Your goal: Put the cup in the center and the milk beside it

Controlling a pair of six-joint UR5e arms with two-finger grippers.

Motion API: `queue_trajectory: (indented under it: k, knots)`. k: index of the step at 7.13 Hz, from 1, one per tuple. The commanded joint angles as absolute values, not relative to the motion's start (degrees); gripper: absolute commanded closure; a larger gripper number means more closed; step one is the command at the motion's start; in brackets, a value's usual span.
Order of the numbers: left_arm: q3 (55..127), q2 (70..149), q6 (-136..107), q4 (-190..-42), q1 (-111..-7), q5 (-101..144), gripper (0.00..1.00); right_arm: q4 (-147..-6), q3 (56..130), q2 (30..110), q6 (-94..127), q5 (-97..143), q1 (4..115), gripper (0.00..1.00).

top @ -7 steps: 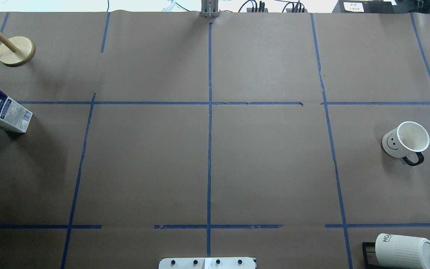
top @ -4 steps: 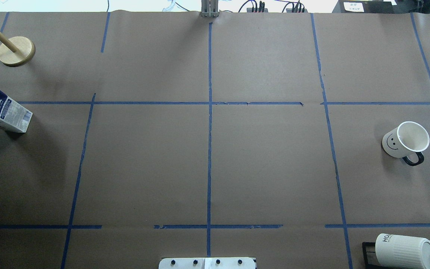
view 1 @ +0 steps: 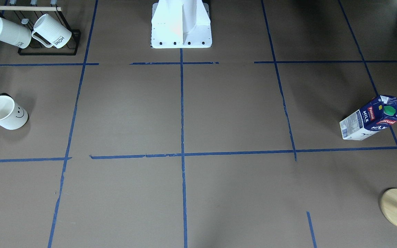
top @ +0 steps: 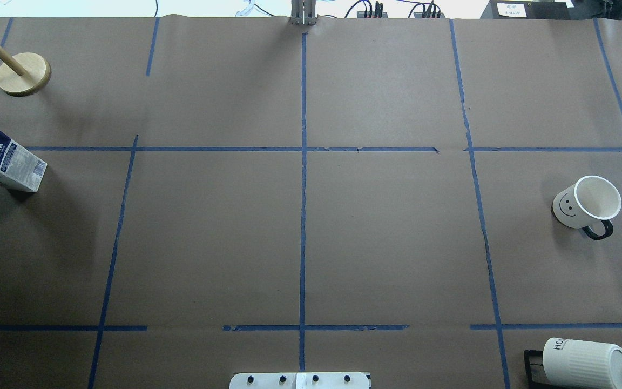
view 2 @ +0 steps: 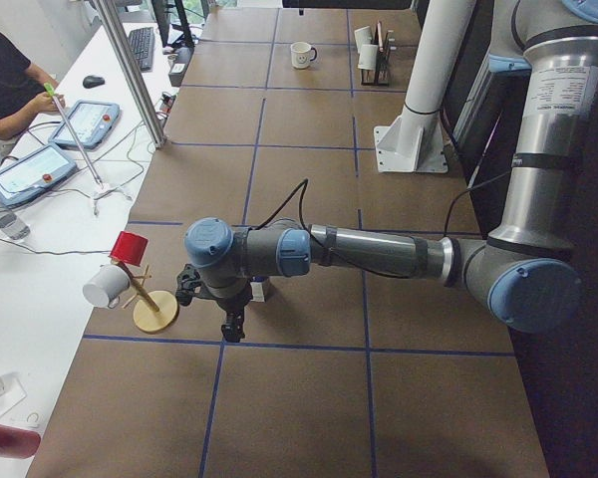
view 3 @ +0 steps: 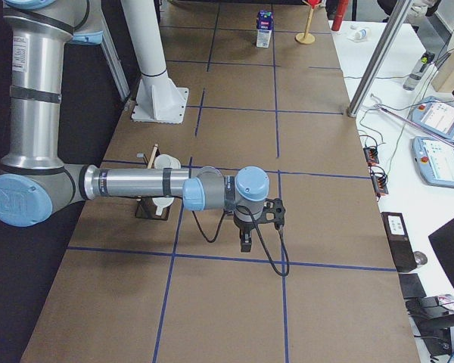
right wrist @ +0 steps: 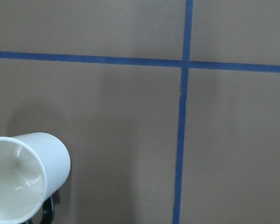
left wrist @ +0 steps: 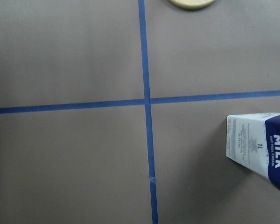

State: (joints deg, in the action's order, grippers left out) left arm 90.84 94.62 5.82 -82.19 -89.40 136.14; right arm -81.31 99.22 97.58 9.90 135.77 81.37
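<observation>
Nothing moved on the worktop (top: 397,243).
The cup (top: 586,202) sits 3 o'clock of the center (top: 303,149), the milk (top: 3,159) 9 o'clock, both well apart; left tool (view 2: 234,324), right tool (view 3: 246,240): both empty, open or shut cannot be told.

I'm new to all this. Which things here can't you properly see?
- The left gripper: shows in the exterior left view only, small and dark.
- The right gripper: likewise, exterior right view, plus a bit at the top edge of the left one.
- The milk: top cut off by the overhead view's left edge.
- The cup: handle mostly hidden behind its own body, front-facing view.
</observation>
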Motion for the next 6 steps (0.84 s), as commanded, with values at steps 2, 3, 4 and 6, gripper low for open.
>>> queue_trajectory:
  k: [2, 3, 4, 6]
  knots:
    - [90.79, 93.95, 5.8, -84.11, -89.3, 136.23, 0.0, -62.34, 98.79, 98.96, 34.38, 135.27, 69.56, 0.0]
    - [90.79, 93.96, 5.8, -84.11, -89.3, 136.23, 0.0, -62.4, 98.62, 98.88, 35.32, 133.18, 66.3, 0.01]
    - [90.79, 94.04, 5.8, -84.11, -89.38, 136.23, 0.0, -62.4, 98.09, 98.96, 35.24, 131.07, 65.05, 0.01]
    - [90.79, 94.04, 5.8, -84.11, -89.3, 136.23, 0.0, -62.31, 96.69, 98.35, 35.42, 130.08, 63.11, 0.18]
